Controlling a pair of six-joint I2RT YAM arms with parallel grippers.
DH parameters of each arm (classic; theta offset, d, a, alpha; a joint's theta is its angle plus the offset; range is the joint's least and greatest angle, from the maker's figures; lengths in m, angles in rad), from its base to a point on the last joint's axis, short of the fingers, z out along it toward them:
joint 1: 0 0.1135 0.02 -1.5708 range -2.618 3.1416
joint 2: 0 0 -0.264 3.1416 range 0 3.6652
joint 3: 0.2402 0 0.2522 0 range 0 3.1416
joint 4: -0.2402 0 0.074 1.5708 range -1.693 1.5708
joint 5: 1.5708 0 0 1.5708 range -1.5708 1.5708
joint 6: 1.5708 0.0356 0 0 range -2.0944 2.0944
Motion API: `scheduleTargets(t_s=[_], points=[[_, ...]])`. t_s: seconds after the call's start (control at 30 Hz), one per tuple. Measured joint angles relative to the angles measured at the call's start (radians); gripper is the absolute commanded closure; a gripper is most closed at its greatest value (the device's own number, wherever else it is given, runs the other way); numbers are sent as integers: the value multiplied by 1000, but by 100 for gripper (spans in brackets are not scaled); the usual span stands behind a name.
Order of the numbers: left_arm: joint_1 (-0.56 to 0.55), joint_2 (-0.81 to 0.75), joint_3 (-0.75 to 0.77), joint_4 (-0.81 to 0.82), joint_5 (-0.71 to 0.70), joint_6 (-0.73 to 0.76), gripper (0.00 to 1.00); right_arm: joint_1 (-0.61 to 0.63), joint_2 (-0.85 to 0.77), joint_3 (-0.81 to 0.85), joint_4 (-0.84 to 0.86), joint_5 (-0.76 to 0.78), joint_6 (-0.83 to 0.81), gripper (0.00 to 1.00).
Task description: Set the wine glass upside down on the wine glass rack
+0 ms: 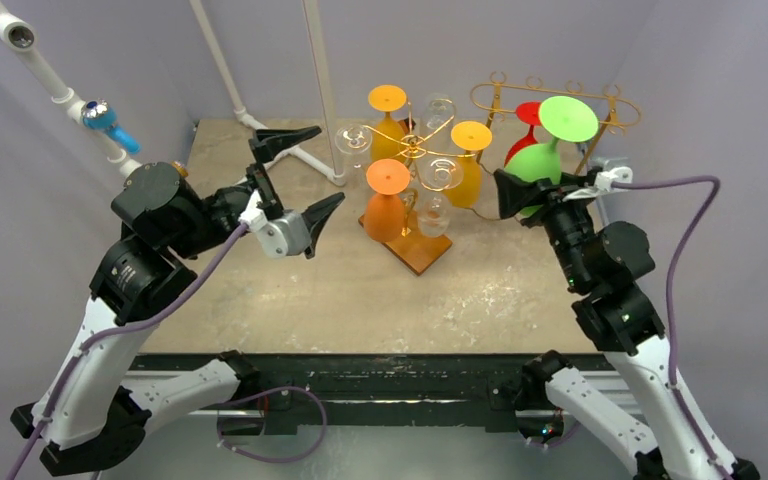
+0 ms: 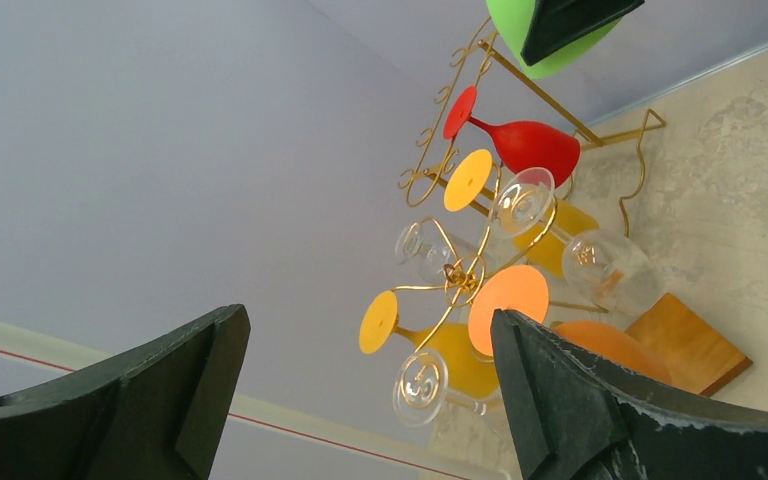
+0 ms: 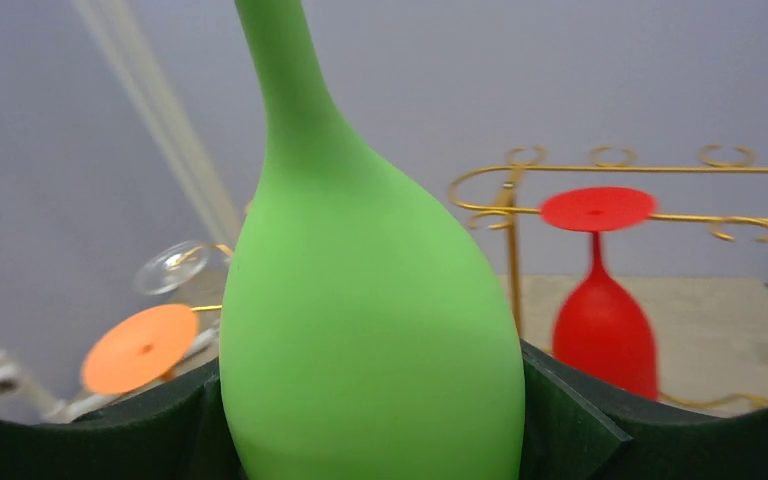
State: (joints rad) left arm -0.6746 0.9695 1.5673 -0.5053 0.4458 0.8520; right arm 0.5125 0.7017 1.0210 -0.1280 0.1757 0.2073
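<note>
Robotics lab test cell, plain backdrop walls (image 1: 720,60), white PVC pipe frame (image 1: 219,60), scuffed tabletop (image 1: 360,300)

Matt green wine glass (image 3: 360,330), gold wire rack (image 3: 660,168), likely metal, wooden base (image 2: 688,345), rough mottled tabletop (image 1: 360,290)

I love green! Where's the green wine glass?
Top view, right side: the green wine glass is upside down in the right gripper, near the red wine glass hanging on the gold wire rack.

Table (image 1: 360,290): mottled beige top, scuffed toward the front. On it: wooden base (image 1: 418,250) (mid-table), gold rack (image 3: 680,168) far right, white pipe (image 1: 295,155) far left.
</note>
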Motion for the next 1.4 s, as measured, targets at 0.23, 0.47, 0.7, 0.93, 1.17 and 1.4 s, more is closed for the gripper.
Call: scheduleTargets(t_s=[0.23, 0.47, 0.7, 0.93, 1.17, 1.4], points=[[0, 30, 7, 19, -67, -170, 0, -173, -16, -167, 100, 98, 16, 44], [0, 101, -15, 18, -120, -251, 0, -349, 36, -356, 175, 56, 58, 45], [0, 93, -27, 17, -125, -257, 0, -517, 75, -414, 293, -37, 96, 42], [0, 92, -27, 9, -113, -258, 0, -589, 178, -433, 413, -98, 100, 41], [0, 95, -27, 6, -113, -257, 0, -615, 288, -423, 467, -137, 99, 42], [0, 95, -27, 2, -111, -257, 0, -620, 342, -397, 489, -145, 98, 42]])
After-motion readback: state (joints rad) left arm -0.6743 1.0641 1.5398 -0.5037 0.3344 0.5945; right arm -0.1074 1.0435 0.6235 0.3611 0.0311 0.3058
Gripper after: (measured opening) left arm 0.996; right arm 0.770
